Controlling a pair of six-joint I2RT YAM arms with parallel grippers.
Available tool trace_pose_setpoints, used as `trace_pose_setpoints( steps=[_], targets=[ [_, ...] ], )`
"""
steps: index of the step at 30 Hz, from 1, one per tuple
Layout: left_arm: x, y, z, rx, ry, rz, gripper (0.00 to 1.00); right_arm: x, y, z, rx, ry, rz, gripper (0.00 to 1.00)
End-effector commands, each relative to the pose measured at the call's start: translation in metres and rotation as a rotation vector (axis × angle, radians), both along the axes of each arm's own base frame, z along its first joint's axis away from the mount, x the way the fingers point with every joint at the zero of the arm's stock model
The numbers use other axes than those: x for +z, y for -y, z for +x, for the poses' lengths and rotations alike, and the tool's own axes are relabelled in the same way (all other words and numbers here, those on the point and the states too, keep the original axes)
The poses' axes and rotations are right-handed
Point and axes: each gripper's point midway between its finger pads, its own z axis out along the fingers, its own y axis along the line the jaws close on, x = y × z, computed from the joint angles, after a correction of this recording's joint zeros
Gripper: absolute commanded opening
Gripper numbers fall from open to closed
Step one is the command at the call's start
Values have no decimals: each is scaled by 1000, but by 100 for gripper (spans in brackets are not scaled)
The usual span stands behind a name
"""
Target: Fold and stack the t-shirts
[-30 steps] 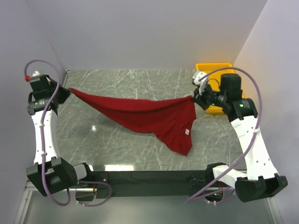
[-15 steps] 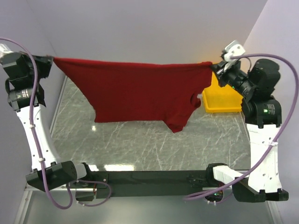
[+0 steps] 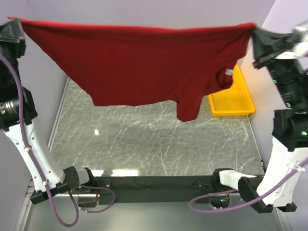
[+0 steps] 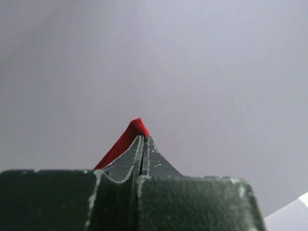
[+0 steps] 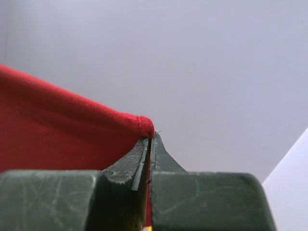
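Note:
A dark red t-shirt (image 3: 139, 62) hangs spread wide in the air, high above the marble table (image 3: 154, 144). Its top edge is stretched almost straight between the two arms. My left gripper (image 3: 19, 21) is shut on the shirt's left corner, and the left wrist view shows a red tip of the t-shirt (image 4: 137, 127) poking out past the closed fingers (image 4: 126, 163). My right gripper (image 3: 253, 30) is shut on the right corner, where the right wrist view shows the hemmed t-shirt (image 5: 62, 130) corner above that gripper (image 5: 150, 139). A sleeve hangs lowest at the centre right.
A yellow plastic tray (image 3: 236, 103) sits at the table's far right, partly behind the hanging cloth. Pale walls close in the left, back and right sides. Both arm bases stand on the black rail along the near edge.
Both arms have risen and moved apart, lifting the t-shirt off the table. It went from a sagging drape to a taut sheet held near the top of the overhead view.

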Motion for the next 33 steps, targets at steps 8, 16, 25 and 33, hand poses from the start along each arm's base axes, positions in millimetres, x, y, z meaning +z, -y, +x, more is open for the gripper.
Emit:
trace_pose_setpoints(
  steps=[8,16,25,33],
  targets=[
    [85,-6,-111,261,317,48,1,88,4,-80,47,263,145,0],
    [35,-17,-63,213,168,11,1,12,0,-19,48,45,144,0],
    [-148,-21,40,71,-237,-19,0,-170,-12,87,90,-317,129,0],
    [-360,-17,106,11,-614,-17,1,-356,-22,173,82,-648,134,0]
  ],
)
